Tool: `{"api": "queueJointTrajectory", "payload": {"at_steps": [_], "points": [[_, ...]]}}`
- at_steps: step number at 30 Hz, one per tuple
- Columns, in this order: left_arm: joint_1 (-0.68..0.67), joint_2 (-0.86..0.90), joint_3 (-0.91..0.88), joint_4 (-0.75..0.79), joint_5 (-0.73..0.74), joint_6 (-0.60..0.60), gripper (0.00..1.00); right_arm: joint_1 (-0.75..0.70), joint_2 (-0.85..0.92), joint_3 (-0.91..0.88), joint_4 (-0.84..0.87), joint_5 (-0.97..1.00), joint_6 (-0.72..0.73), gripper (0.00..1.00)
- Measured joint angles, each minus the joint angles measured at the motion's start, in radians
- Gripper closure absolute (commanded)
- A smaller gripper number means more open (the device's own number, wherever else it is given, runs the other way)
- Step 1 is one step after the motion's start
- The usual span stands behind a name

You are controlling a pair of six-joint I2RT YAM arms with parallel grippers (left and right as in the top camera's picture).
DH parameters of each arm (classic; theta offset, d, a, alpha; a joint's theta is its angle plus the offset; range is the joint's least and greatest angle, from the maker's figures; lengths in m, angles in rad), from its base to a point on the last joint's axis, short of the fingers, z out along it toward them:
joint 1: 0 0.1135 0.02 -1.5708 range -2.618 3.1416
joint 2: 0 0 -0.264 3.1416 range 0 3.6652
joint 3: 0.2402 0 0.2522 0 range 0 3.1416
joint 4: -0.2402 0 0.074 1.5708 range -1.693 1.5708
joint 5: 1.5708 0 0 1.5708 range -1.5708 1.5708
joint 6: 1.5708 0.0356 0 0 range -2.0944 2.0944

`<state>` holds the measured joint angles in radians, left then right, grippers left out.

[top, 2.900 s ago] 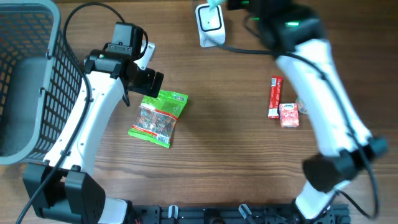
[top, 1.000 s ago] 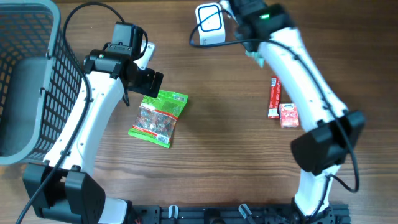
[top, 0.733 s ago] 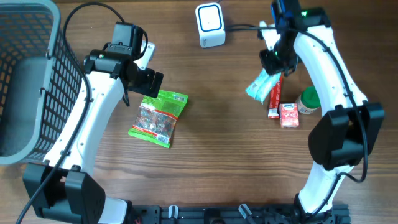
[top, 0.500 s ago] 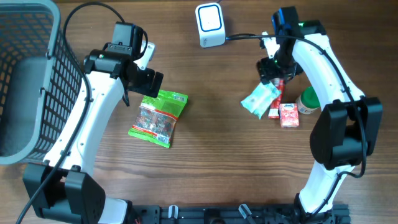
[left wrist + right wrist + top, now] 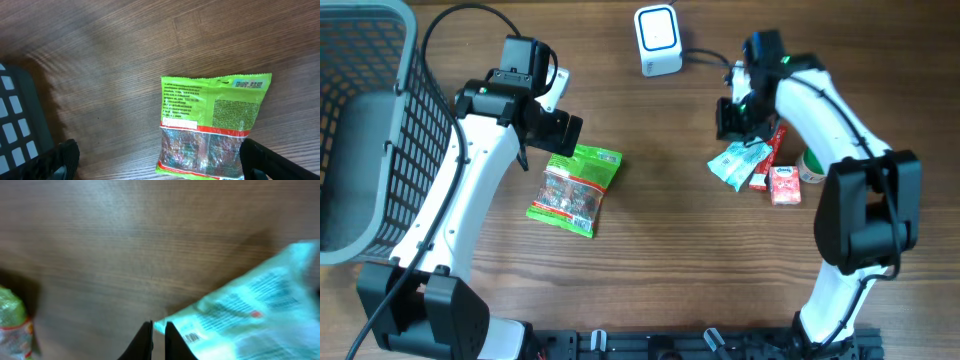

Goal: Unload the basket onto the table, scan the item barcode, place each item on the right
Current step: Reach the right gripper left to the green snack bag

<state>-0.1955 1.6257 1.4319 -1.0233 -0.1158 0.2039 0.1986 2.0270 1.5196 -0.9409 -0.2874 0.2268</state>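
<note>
From my seat the wooden desk (image 5: 660, 260) fills the overhead view. The grey mesh basket (image 5: 420, 140) takes up its left edge, and the left arm (image 5: 470, 200) rises beside it. The right arm (image 5: 830, 110) bends in from the near right corner.

The left gripper (image 5: 558, 132) hangs with its fingers (image 5: 62, 160) spread wide, over the far end of the green snack packet (image 5: 215, 125). That packet lies flat, left of the desk's middle, with its printed back facing up. Nothing presses on it.

The pale teal packet (image 5: 740, 162) lies right of the middle. It rests partly against a red stick pack (image 5: 767, 158). Just above its far corner sits the right gripper (image 5: 159, 337), fingers (image 5: 145, 342) pressed almost together with only a sliver between them. On the wrist view the packet's corner and a small barcode show right at the fingertips. I cannot tell whether they nip that corner.

The white scanner (image 5: 658, 40) stands at the far edge, well apart from both packets, the right arm's cable looping near it. Nothing sits between it and either packet.

A small red box (image 5: 784, 185) touches the stick pack's near end. A green-capped thing (image 5: 812, 168) peeks out beside it, half hidden under the right arm.
</note>
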Motion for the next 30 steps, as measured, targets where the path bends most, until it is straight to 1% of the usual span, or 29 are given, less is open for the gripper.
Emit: {"api": "queueJointTrajectory", "payload": {"at_steps": [2,4,7,9,11,14,17,18,20,22,23,24,26,30], "points": [[0.000,0.000,0.000,0.000,0.000,0.000,0.00,0.022,0.000,-0.092,0.082,0.015,0.031,0.89],[0.000,0.000,0.000,0.000,0.000,0.000,0.00,0.033,0.000,-0.161,0.117,0.050,0.046,0.89],[0.000,0.000,0.000,0.000,0.000,0.000,0.00,0.027,-0.006,-0.194,0.074,0.159,0.084,0.88],[0.000,0.000,0.000,0.000,0.000,0.000,0.00,0.012,-0.010,-0.195,0.029,0.230,0.087,0.87],[0.000,0.000,0.000,0.000,0.000,0.000,0.00,-0.005,-0.011,-0.197,0.005,0.261,0.077,0.85],[0.000,0.000,0.000,0.000,0.000,0.000,0.00,-0.015,-0.024,-0.208,-0.006,0.265,0.035,0.80],[0.000,0.000,0.000,0.000,0.000,0.000,0.00,-0.010,-0.089,-0.220,0.011,0.178,-0.011,0.73],[0.000,0.000,0.000,0.000,0.000,0.000,0.00,-0.004,-0.126,-0.220,0.027,0.128,-0.028,0.67],[0.000,0.000,0.000,0.000,0.000,0.000,0.00,0.019,-0.220,-0.219,0.084,-0.003,-0.051,0.47],[0.000,0.000,0.000,0.000,0.000,0.000,0.00,0.051,-0.279,-0.218,0.140,-0.092,-0.057,0.34],[0.000,0.000,0.000,0.000,0.000,0.000,0.00,0.078,-0.303,-0.216,0.181,-0.138,-0.053,0.23],[0.000,0.000,0.000,0.000,0.000,0.000,0.00,0.109,-0.311,-0.216,0.220,-0.173,-0.050,0.16],[0.000,0.000,0.000,0.000,0.000,0.000,0.00,0.161,-0.306,-0.217,0.275,-0.203,-0.050,0.13],[0.000,0.000,0.000,0.000,0.000,0.000,0.00,0.238,-0.262,-0.217,0.377,-0.227,-0.045,0.13]]}}
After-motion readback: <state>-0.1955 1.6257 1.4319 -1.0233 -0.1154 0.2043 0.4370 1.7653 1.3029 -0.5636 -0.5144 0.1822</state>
